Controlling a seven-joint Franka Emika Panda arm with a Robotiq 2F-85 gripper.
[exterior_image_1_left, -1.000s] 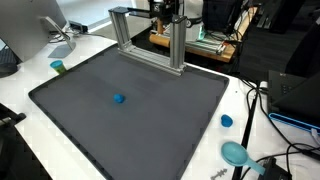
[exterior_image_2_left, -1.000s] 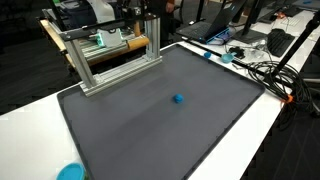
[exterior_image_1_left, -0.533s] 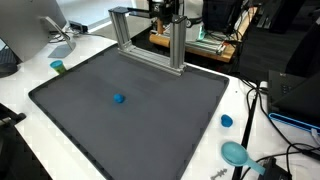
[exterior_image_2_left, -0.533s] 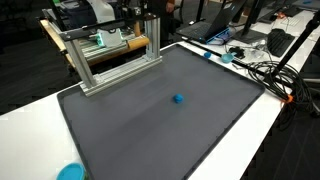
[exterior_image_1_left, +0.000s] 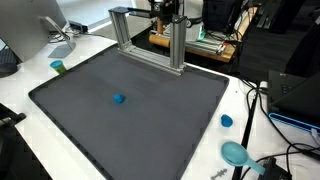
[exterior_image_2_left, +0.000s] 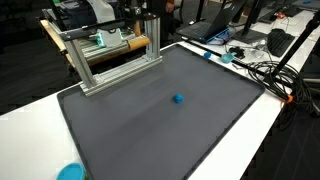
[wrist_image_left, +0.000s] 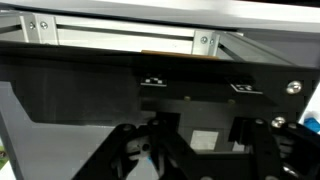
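The gripper is hovering just above the frame, upper centre in both exterior views; contact cannot be confirmed. The fingers are partly open. A blue ball is lying mid-mat, well apart. Judgement: moving slowly and keeping clear of the frame is advisable.

One dark mat is covering the table. One metal frame is standing at its far edge. One small blue piece is lying on the mat, while one blue cap, one teal scoop and one green cup are sitting off it.
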